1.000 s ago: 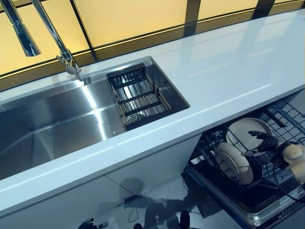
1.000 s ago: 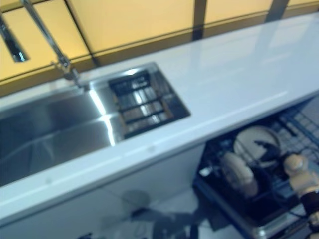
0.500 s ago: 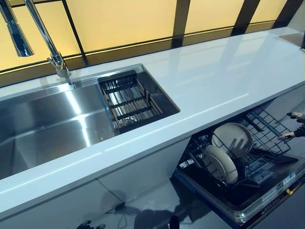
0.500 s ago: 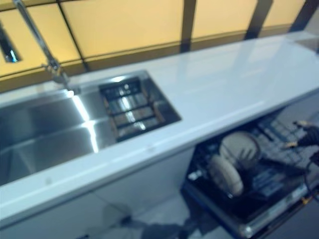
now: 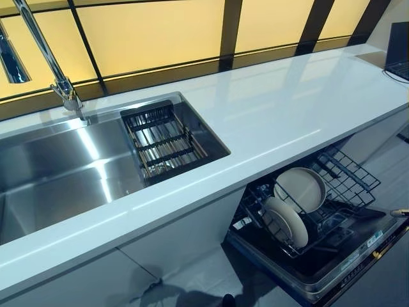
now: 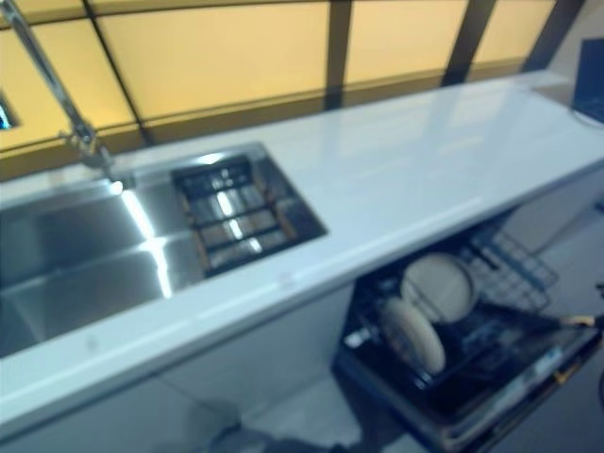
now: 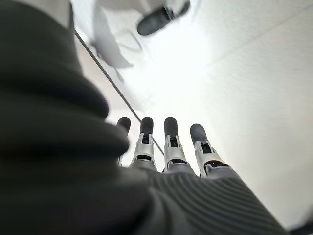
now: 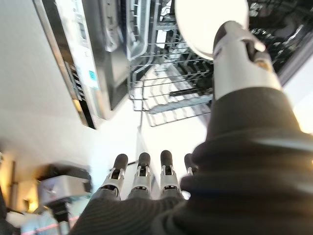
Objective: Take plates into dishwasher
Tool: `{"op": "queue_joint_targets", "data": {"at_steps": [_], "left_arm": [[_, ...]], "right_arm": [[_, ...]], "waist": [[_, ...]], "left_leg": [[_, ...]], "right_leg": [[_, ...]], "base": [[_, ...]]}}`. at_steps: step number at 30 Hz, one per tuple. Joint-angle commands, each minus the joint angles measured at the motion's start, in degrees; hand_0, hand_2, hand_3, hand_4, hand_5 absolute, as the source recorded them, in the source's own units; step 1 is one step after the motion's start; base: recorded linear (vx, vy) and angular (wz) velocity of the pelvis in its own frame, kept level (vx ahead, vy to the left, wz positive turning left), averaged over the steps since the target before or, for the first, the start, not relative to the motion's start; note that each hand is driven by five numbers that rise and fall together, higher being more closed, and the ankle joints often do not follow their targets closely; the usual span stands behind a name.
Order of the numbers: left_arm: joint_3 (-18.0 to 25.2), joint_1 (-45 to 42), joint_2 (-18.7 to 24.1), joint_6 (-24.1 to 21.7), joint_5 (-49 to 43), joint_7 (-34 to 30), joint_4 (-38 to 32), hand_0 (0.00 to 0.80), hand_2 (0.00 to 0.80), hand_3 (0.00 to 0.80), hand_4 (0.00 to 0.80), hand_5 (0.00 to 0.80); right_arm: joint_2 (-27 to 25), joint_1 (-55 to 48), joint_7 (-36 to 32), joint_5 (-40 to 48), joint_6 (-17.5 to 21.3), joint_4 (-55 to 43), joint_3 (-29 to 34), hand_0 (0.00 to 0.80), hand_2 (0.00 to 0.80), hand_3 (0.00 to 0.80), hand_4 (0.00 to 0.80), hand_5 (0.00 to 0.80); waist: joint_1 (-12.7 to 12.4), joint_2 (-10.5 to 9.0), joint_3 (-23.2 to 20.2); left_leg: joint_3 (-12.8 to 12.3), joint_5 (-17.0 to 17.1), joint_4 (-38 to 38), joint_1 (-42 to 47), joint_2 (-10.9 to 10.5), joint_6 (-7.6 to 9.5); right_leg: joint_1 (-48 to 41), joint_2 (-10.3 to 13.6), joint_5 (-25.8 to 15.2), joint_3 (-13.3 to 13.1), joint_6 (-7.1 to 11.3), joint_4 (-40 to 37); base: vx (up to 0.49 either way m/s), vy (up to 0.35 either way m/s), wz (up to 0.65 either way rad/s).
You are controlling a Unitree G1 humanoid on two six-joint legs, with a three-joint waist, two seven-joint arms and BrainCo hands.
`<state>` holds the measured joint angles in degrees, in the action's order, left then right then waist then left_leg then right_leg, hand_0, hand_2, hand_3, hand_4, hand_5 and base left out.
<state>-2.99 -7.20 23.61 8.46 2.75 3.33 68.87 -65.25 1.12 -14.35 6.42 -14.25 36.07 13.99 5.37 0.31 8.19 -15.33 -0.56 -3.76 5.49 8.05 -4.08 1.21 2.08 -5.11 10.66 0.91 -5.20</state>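
Observation:
Two cream plates stand on edge in the lower rack (image 5: 345, 182) of the open dishwasher (image 5: 332, 268), under the counter at the right. One plate (image 5: 300, 190) is behind, the other plate (image 5: 284, 222) nearer. My right hand (image 8: 164, 171) is open and empty, off to the right of the rack. Its wrist view shows straight fingers, the wire rack (image 8: 166, 93) and one plate (image 8: 210, 24) beyond its thumb. My left hand (image 7: 171, 142) hangs open over the pale floor, holding nothing, and is outside the eye views.
A long white counter (image 5: 287, 109) runs across above the dishwasher. The steel sink (image 5: 57, 173) with a wire drainer (image 5: 163, 141) and a tall tap (image 5: 64, 89) lies at the left. A dark laptop (image 5: 399, 45) sits at the counter's far right.
My right hand let go of the rear plate in the rack and drew away to the right, almost out of the eye views. The camera has also panned right.

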Motion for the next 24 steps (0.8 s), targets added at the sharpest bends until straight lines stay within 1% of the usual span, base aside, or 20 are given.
{"op": "queue_joint_targets", "data": {"at_steps": [1,2,3,5,6,7,8,9,10,11,12,13,14,15,16,18,20,21,23,24], "left_arm": [[3.1,1.7,1.5,-2.3,2.6,1.2,4.1,0.0,0.0,0.0,0.0,0.0],[3.1,2.1,0.9,-2.9,2.6,0.9,3.9,0.0,0.0,0.0,0.0,0.0],[2.9,2.9,0.3,-2.7,2.6,0.8,3.4,0.0,0.0,0.0,0.0,0.0],[2.4,4.8,-0.7,-3.8,3.3,0.5,3.7,0.0,0.0,0.0,0.0,0.0],[2.4,5.7,-0.9,-4.0,4.0,0.3,3.6,0.0,0.0,0.0,0.0,0.0],[2.2,6.3,-1.0,-4.1,4.8,0.0,3.4,0.0,0.0,0.0,0.0,0.0],[1.9,7.0,-1.3,-3.6,6.2,-0.1,3.1,0.0,0.0,0.0,0.0,0.0],[1.5,7.2,-1.4,-2.8,6.6,-0.1,2.6,0.0,0.0,0.0,0.0,0.0],[1.0,7.8,-1.0,-1.8,7.2,0.0,1.8,0.0,0.0,0.0,0.0,0.0],[0.8,8.5,-0.6,-1.4,7.5,-0.1,2.0,0.0,0.0,0.0,0.0,0.0],[0.4,10.1,0.2,-0.4,7.6,0.4,3.0,0.0,0.0,0.0,0.0,0.0],[0.3,10.5,0.4,-0.2,7.4,0.7,3.3,0.0,0.0,0.0,0.0,0.0],[0.4,10.6,0.9,-0.6,7.4,1.4,4.1,0.0,0.0,0.0,0.0,0.0],[0.5,10.3,1.2,-1.2,8.3,1.9,4.8,0.0,0.0,0.0,0.0,0.0],[0.8,10.3,1.3,-1.4,8.7,2.3,5.2,0.0,0.0,0.0,0.0,0.0],[1.2,9.9,1.4,-1.1,8.9,3.5,5.2,0.0,0.0,0.0,0.0,0.0],[1.5,9.4,1.3,-1.5,8.4,4.0,5.4,0.0,0.0,0.0,0.0,0.0],[1.6,8.9,1.3,-2.1,8.2,4.0,5.3,0.0,0.0,0.0,0.0,0.0],[1.9,8.7,1.2,-3.3,7.8,4.3,4.6,0.0,0.0,0.0,0.0,0.0],[1.7,9.2,1.4,-3.7,7.8,4.8,3.9,0.0,0.0,0.0,0.0,0.0]], "right_arm": [[0.1,3.7,3.2,3.5,0.7,7.2,4.3,0.0,0.0,0.0,0.0,0.0],[0.4,3.7,2.9,4.0,0.2,8.0,4.4,0.0,0.0,0.0,0.0,0.0],[1.0,3.3,3.1,4.5,0.0,8.3,4.9,0.0,0.0,0.0,0.0,0.0],[2.7,1.6,3.3,5.3,0.1,9.5,6.0,0.0,0.0,0.0,0.0,0.0],[3.5,0.9,3.3,5.2,0.3,10.6,6.6,0.0,0.0,0.0,0.0,0.0],[4.1,0.5,3.4,5.0,0.5,12.4,7.0,0.0,0.0,0.0,0.0,0.0],[5.0,-0.1,3.5,4.6,0.9,15.6,7.4,0.0,0.0,0.0,0.0,0.0],[5.8,-0.1,3.6,3.7,1.0,18.0,7.5,0.0,0.0,0.0,0.0,0.0],[6.5,0.5,5.1,4.8,0.2,18.8,6.5,0.0,0.0,0.0,0.0,0.0],[6.8,0.8,5.6,5.1,0.5,20.0,6.4,0.0,0.0,0.0,0.0,0.0],[7.4,1.9,7.1,6.7,0.0,22.4,6.2,0.0,0.0,0.0,0.0,0.0],[7.6,2.5,7.4,7.0,0.0,23.2,6.0,0.0,0.0,0.0,0.0,0.0],[8.0,3.4,8.2,7.4,-0.3,23.9,5.2,0.0,0.0,0.0,0.0,0.0],[8.2,3.9,9.3,7.6,-0.6,24.7,4.9,0.0,0.0,0.0,0.0,0.0],[8.3,4.5,9.9,8.0,-0.3,26.0,4.5,0.0,0.0,0.0,0.0,0.0],[8.7,5.3,11.4,8.7,-0.7,26.6,3.9,0.0,0.0,0.0,0.0,0.0],[8.9,5.6,11.5,9.8,-0.4,26.8,3.7,0.0,0.0,0.0,0.0,0.0],[8.8,5.4,11.4,10.1,-1.4,25.9,4.0,0.0,0.0,0.0,0.0,0.0],[8.3,5.3,10.4,9.2,-2.3,26.2,4.1,0.0,0.0,0.0,0.0,0.0],[8.4,5.5,10.2,8.4,-2.1,27.1,3.7,0.0,0.0,0.0,0.0,0.0]], "waist": [[-1.5,-3.0,3.8],[-1.5,-3.11,3.6],[-1.3,-3.59,3.4],[-0.9,-4.39,2.6],[-0.9,-4.37,2.3],[-1.1,-4.08,2.1],[-1.1,-3.2,1.9],[-1.3,-2.25,2.3],[-1.2,-1.65,3.1],[-0.8,-1.26,3.6],[-0.3,-0.7,4.3],[-0.4,-0.6,4.6],[-0.6,-0.2,5.1],[-0.6,0.26,5.1],[-0.8,0.36,5.2],[-1.4,0.28,5.1],[-1.7,-0.05,4.5],[-1.9,-0.23,4.1],[-2.1,-0.38,3.5],[-2.1,-0.58,3.6]], "left_leg": [[-0.1,0.2,-1.2,0.7,1.5,-0.98],[-1.1,-0.3,-1.1,1.5,1.1,-0.87],[-2.8,-1.9,4.2,1.3,1.0,-0.73],[-2.4,-3.7,14.1,0.6,0.1,-0.01],[-1.3,-4.0,21.3,0.2,-0.3,0.25],[0.7,-4.1,26.3,0.0,-1.3,0.42],[3.4,-5.0,27.4,0.6,-3.3,0.99],[6.3,-7.1,26.9,0.7,-5.7,1.79],[6.1,-9.4,23.2,1.3,-6.3,2.8],[4.9,-11.5,21.4,2.5,-6.5,3.64],[3.3,-14.0,17.4,4.3,-7.3,4.98],[3.7,-14.9,16.2,4.6,-7.9,5.47],[4.3,-15.0,13.7,5.0,-8.8,5.8],[4.5,-14.6,12.3,5.5,-9.2,5.56],[4.8,-15.1,11.7,5.0,-9.6,6.2],[5.6,-15.5,11.6,4.3,-10.1,6.52],[5.4,-16.4,13.4,3.5,-10.3,6.7],[5.2,-15.9,15.2,3.2,-10.2,6.48],[3.9,-16.2,18.1,2.9,-9.9,6.59],[3.2,-17.8,19.4,2.2,-10.1,7.4]], "right_leg": [[-4.0,0.2,9.0,3.4,0.7,3.7],[-4.3,0.3,8.7,3.9,0.66,3.2],[-4.6,0.6,8.3,4.3,0.31,2.6],[-4.5,0.8,7.3,3.8,-0.18,1.7],[-4.2,0.3,7.1,2.8,-0.58,1.3],[-4.0,-0.2,7.2,1.7,-0.85,1.2],[-3.0,-1.1,7.6,0.1,-1.0,2.2],[-0.9,-2.0,7.9,-1.1,-0.69,4.7],[1.4,-2.4,8.2,-1.5,-0.31,7.9],[2.7,-2.6,8.1,-1.1,0.1,8.9],[5.0,-2.7,7.7,-0.3,1.19,10.2],[5.8,-2.7,7.4,-0.2,1.66,10.6],[7.9,-2.8,6.8,0.5,2.49,11.4],[9.3,-2.8,6.4,0.6,2.86,11.6],[9.4,-2.6,5.9,0.2,3.14,11.0],[8.6,-2.6,5.1,-0.2,3.27,8.9],[8.0,-2.2,3.9,-0.7,3.61,6.8],[7.4,-2.1,3.5,-0.9,3.45,5.4],[6.8,-1.5,2.6,-0.7,3.62,3.8],[6.9,-0.8,1.7,-0.9,4.44,3.6]], "base": [[-0.178,-0.13,0.14],[-0.219,-0.146,0.04],[-0.139,-0.037,0.01],[-0.119,0.004,-0.1],[-0.097,0.052,-0.32],[-0.131,0.11,-0.46],[-0.234,0.179,-0.52],[-0.343,0.202,-0.64],[-0.345,0.17,-0.61],[-0.436,0.177,-0.41],[-0.387,0.155,-0.15],[-0.511,0.191,0.12],[-0.453,0.169,0.14],[-0.502,0.188,0.09],[-0.407,0.148,0.04],[-0.369,0.113,0.07],[-0.342,0.117,0.02],[-0.369,0.169,0.13],[-0.326,0.187,0.12],[-0.369,0.219,0.04]]}}
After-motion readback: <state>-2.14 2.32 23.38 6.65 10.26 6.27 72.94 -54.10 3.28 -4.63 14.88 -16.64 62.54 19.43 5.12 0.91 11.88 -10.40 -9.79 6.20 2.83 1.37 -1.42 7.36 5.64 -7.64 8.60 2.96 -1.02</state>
